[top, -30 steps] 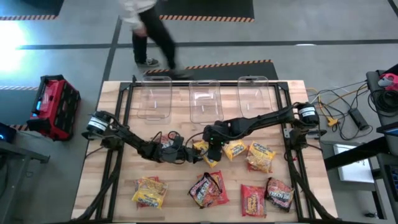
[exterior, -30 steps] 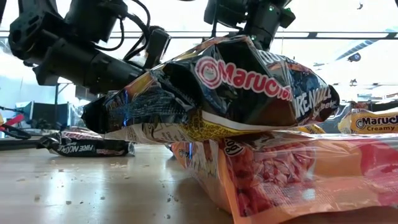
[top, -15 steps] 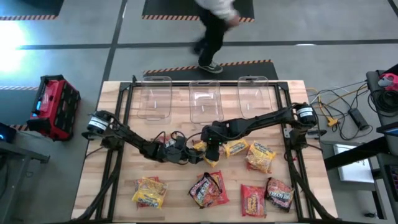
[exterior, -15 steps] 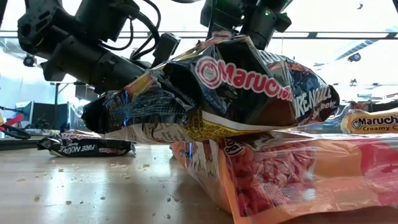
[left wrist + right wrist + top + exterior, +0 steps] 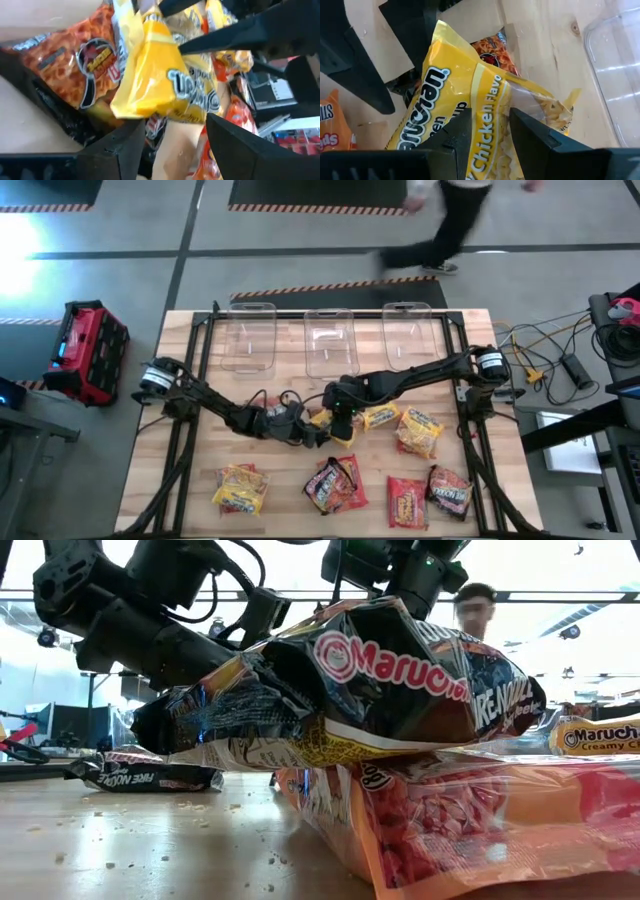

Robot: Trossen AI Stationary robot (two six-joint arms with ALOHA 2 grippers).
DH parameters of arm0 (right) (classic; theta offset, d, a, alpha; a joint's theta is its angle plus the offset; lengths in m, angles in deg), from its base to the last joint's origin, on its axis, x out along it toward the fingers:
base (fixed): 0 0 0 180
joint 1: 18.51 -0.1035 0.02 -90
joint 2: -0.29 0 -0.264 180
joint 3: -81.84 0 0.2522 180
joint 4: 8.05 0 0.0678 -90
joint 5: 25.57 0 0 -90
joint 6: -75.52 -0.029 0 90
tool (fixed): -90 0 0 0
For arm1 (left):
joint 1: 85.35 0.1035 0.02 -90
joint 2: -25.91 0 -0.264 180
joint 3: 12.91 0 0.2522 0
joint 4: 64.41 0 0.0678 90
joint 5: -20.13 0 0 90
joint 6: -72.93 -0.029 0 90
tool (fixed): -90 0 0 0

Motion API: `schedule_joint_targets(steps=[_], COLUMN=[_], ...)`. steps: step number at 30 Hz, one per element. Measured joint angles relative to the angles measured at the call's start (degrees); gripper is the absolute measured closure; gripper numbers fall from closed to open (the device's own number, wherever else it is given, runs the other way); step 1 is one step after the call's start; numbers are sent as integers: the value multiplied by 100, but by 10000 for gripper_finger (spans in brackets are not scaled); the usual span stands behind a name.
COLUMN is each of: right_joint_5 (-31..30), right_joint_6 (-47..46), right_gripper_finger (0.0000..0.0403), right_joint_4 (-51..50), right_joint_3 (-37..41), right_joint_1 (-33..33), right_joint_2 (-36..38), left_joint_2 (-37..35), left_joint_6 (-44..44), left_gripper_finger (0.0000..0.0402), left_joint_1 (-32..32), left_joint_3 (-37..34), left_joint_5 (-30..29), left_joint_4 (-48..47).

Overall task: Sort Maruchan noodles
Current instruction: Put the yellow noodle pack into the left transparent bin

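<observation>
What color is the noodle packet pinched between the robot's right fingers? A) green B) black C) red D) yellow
D: the right gripper is closed on a yellow packet printed with a chicken flavor label, which the right wrist view shows squeezed between its two dark fingers.

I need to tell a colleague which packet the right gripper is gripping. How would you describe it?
Find the middle clear bin at the table's far edge, then come straight toward the near edge to where both arms meet. There the right gripper pinches a yellow chicken packet, the only one lifted off the wood.
</observation>
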Motion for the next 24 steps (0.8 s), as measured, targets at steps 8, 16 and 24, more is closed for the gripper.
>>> schedule_joint_targets(steps=[8, 16, 24], right_joint_5=[-39, -82, -88], right_joint_6=[-25, -145, -163], right_gripper_finger=[280, 280, 280], right_joint_4=[-18, 56, 93], right_joint_3=[0, 9, 9], right_joint_1=[0, 4, 4], right_joint_2=[0, 0, 0], left_joint_2=[-59, -44, -42], left_joint_6=[187, 153, 191], left_gripper_finger=[203, 203, 203], left_joint_1=[56, 224, 372], left_joint_3=[0, 100, 149], left_joint_5=[-61, -286, -310], left_joint_4=[-365, -244, -336])
